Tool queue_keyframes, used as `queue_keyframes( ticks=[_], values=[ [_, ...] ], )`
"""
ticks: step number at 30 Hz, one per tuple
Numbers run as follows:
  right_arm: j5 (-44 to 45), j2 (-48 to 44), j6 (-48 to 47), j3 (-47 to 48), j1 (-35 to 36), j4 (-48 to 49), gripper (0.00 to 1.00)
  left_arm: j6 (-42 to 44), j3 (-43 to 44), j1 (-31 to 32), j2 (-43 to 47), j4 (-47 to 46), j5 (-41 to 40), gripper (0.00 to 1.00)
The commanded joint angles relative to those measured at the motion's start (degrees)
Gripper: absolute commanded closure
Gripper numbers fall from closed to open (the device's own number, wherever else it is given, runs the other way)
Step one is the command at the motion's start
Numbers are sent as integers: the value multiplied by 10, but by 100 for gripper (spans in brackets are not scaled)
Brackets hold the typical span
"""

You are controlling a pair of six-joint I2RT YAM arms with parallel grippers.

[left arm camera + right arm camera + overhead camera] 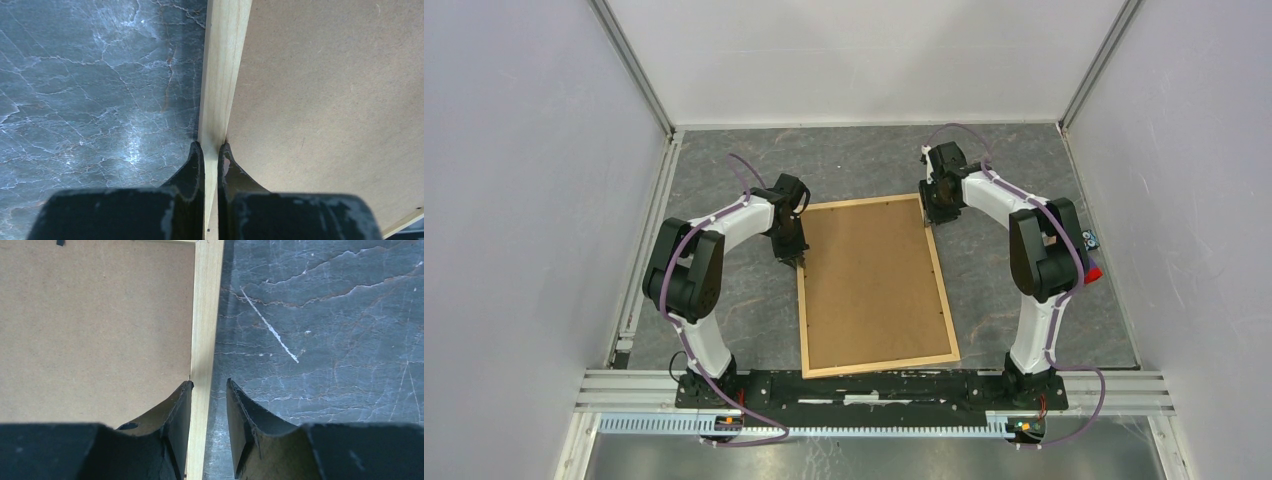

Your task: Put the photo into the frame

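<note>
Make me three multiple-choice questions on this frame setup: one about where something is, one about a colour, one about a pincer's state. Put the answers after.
1. Where does the left pincer grip the frame?
A. its left side rail
B. its near rail
C. its far rail

2. What colour is the board filling the frame?
A. white
B. brown
C. green

3. How does the right pincer stand?
A. shut tight on the rail
B. open, straddling the right rail
C. open, far from the frame

Answers:
1 A: its wrist view shows it pinching the wooden strip at the board's left edge.
2 B: plain brown fills the frame in every view.
3 B: one jaw stands clear of the rail, with a gap.
</note>
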State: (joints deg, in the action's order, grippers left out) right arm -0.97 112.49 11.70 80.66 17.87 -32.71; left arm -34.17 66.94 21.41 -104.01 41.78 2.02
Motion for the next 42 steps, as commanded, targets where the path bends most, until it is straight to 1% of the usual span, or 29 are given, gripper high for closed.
queue_keyframes(
  ticks=[1, 28, 32, 35, 42],
  values=[
    [27, 10, 1, 12, 1, -4, 63, -8, -5, 6, -31, -21, -18, 98],
    [-13, 14, -2, 10, 1, 9, 61, -7, -4, 9, -35, -21, -18, 98],
    [6, 14, 0, 9, 0, 2, 61, -8, -4, 8, -34, -21, -18, 98],
    [37, 15, 2, 9, 1, -3, 62, -8, -4, 10, -35, -21, -18, 98],
    [47, 34, 2, 11, 0, -10, 62, -8, -4, 10, -35, -21, -18, 98]
  ],
)
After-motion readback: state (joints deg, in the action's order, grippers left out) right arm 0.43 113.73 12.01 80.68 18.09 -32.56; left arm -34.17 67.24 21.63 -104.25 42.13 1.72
